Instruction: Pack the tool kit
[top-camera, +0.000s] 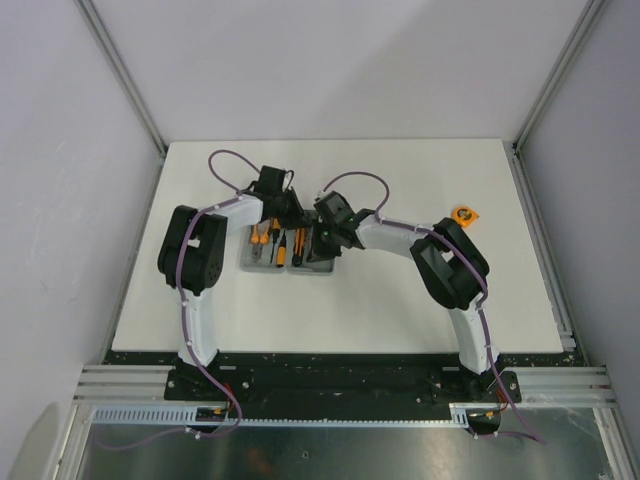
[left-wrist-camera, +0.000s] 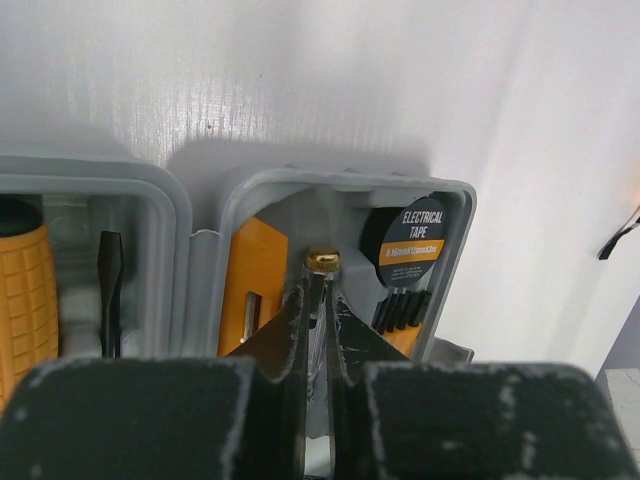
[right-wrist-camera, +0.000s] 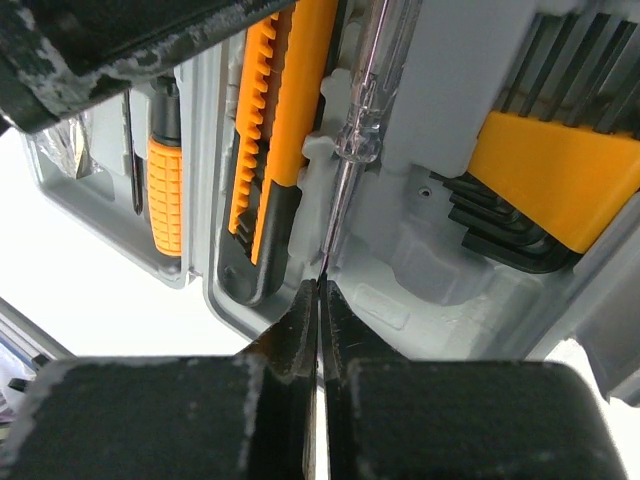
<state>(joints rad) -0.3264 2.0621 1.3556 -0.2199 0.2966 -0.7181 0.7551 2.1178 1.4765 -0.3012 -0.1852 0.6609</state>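
**Both grippers meet on a clear screwdriver in the open case**

The white table (top-camera: 400, 300) carries the whole scene. The left arm (top-camera: 200, 260) and the right arm (top-camera: 450, 265) bend inward from their near-edge bases, and their wrists come together over the middle of the table, a little left of centre.

Under them lies the grey case (top-camera: 247, 262). It is open, with its two halves flat side by side. The left half holds an orange-handled screwdriver (left-wrist-camera: 25, 290) beside a slim black blade. The right half holds an orange-and-black knife (right-wrist-camera: 270, 140), a set of black hex keys (right-wrist-camera: 545, 165) in an orange holder and a roll of electrical tape (left-wrist-camera: 412, 240).

Between the knife and the hex keys lies a clear screwdriver (right-wrist-camera: 357, 120) with a brass cap. The left gripper (left-wrist-camera: 320, 296) is closed down narrow around its body just short of the cap, one finger on each side.

The right gripper (right-wrist-camera: 320, 300) is fully closed, and its tips meet at the end of the metal blade. Whether the blade is pinched between them cannot be told.

Well apart from the case, toward the far right of the table, lies a small orange object (top-camera: 465, 214), too small to identify.
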